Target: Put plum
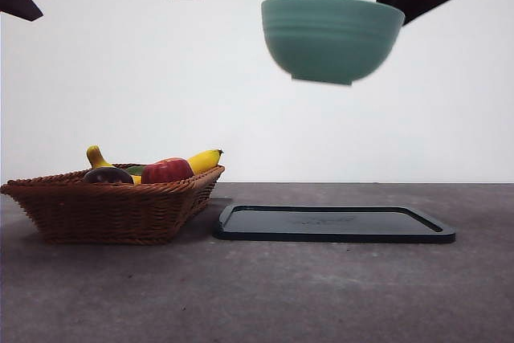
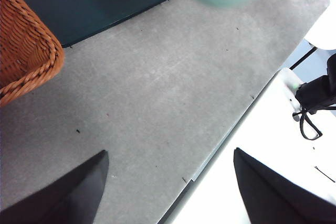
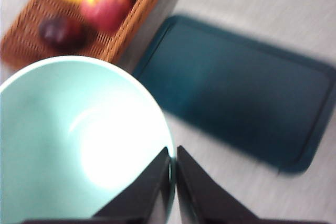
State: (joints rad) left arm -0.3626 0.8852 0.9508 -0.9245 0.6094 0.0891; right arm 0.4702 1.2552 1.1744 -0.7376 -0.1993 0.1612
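**Bowl up high, plum in the basket**

The right gripper (image 3: 173, 182) has its jaws pinched tight on the rim of the green bowl (image 1: 331, 38). It holds the bowl high in the air, above the black tray (image 1: 333, 224). The bowl looks empty inside.

The left gripper (image 2: 168, 187) has its jaws wide open and holds nothing. It hangs over bare surface (image 2: 157, 93), beside the tray.

What could go wrong? The jaws grip only a thin bit of rim, so the bowl could tip or slip and drop onto the tray. It could also land half off the tray if it comes down crooked.

The plum (image 1: 108, 175) lies in the wicker basket (image 1: 112, 210), just beside the tray. It sits next to the red apple (image 1: 167, 171) and the banana (image 1: 204, 160). It is well apart from both sets of jaws. Neither one touches it.
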